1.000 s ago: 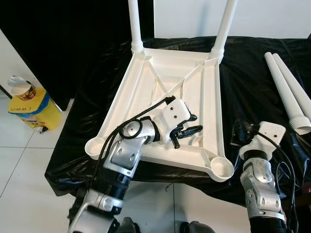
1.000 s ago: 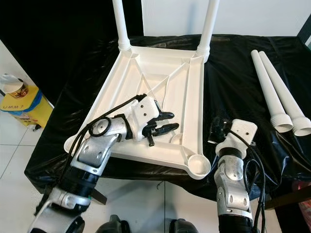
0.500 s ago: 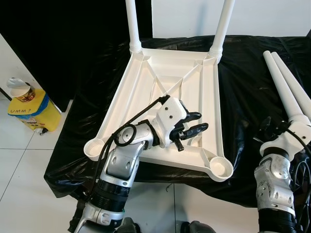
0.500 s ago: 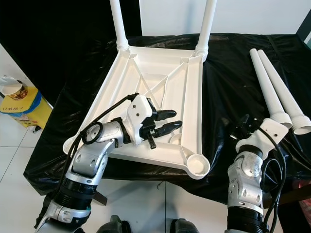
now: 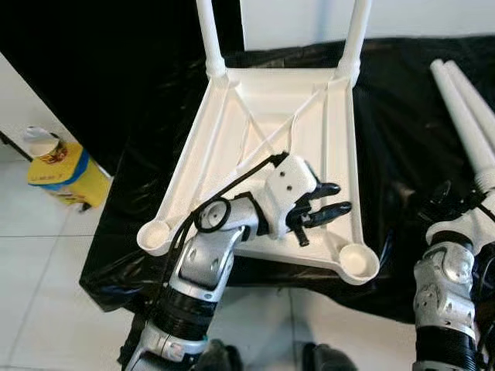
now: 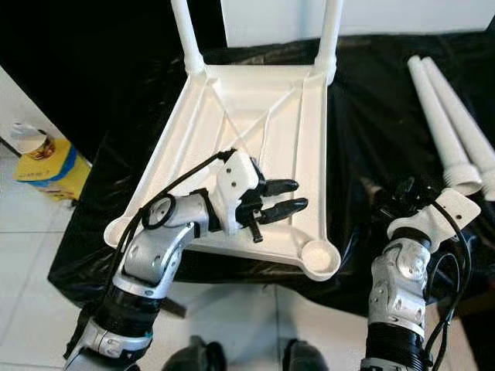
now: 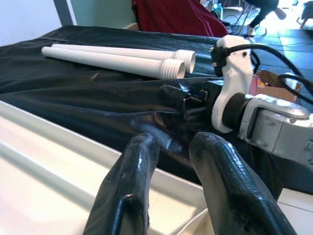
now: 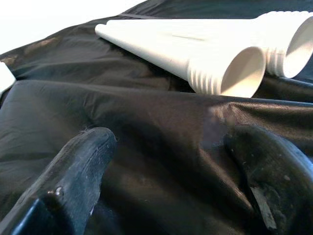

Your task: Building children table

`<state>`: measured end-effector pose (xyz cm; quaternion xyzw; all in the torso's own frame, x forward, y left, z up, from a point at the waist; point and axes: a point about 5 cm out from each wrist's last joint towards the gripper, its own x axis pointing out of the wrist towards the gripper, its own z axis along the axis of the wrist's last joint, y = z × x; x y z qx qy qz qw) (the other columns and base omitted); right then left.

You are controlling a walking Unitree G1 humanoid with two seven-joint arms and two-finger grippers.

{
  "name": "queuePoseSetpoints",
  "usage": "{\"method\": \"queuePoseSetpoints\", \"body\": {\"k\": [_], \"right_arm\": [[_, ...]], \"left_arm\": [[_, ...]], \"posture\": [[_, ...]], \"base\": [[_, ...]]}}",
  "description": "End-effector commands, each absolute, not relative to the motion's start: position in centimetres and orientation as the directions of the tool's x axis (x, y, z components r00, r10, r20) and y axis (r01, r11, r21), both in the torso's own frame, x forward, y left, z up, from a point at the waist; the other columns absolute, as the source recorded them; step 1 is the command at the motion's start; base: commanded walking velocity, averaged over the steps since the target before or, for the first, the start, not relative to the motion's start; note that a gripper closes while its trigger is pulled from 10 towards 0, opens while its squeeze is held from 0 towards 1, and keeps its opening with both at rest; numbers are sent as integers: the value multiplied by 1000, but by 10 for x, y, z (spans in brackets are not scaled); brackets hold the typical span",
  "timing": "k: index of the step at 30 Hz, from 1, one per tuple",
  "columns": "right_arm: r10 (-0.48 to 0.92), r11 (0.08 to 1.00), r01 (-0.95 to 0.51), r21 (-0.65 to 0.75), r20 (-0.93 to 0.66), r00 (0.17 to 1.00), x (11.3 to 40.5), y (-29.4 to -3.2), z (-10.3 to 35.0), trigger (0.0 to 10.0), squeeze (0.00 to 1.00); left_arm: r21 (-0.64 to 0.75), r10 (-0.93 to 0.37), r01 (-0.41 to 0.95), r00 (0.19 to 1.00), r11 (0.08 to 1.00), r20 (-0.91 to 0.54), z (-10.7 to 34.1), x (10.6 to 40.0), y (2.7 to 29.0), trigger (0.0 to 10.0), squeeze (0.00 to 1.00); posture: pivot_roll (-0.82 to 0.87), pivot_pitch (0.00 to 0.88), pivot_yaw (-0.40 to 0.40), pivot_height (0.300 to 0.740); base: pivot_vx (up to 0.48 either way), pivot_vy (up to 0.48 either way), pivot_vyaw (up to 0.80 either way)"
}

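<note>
Upturned child's table on black sheet, two legs fitted, two loose.

Nearest: my left gripper [image 5: 329, 209], fingers slightly apart and holding nothing, over the white tabletop's [image 5: 232, 147] near right underside. My right gripper [image 6: 394, 193], fingers wide apart and partly lost against the black cloth [image 5: 387, 131], moves before two loose legs [image 6: 448, 124]. Farthest: two fitted legs [image 5: 209, 35], tops cut off. A yellow container [image 5: 66, 166] stands on the floor, label unreadable.

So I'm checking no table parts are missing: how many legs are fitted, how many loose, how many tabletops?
Fitted legs: 2
Loose legs: 2
Upturned tabletop: 1
Total: 5
</note>
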<state>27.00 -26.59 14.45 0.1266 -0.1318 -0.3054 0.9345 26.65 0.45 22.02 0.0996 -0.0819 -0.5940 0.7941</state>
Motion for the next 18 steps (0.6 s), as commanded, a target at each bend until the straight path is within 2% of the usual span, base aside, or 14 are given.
{"method": "queuePoseSetpoints", "body": {"k": [1,11,18], "right_arm": [[-607,776,528,345,182,774,268,-266,145,10000,0],[-613,777,510,368,264,745,267,-280,158,10000,0],[-644,765,553,330,383,662,265,-295,183,10000,0]], "left_arm": [[249,-958,926,287,282,19,222,264,3,10000,0],[223,-965,940,262,259,16,225,259,1,10000,0],[211,-960,938,281,276,6,224,257,4,10000,0]], "posture": [[-10,193,133,740],[1,225,168,740],[21,244,172,740]], "base": [[0,0,0],[0,0,0],[0,0,0]]}}
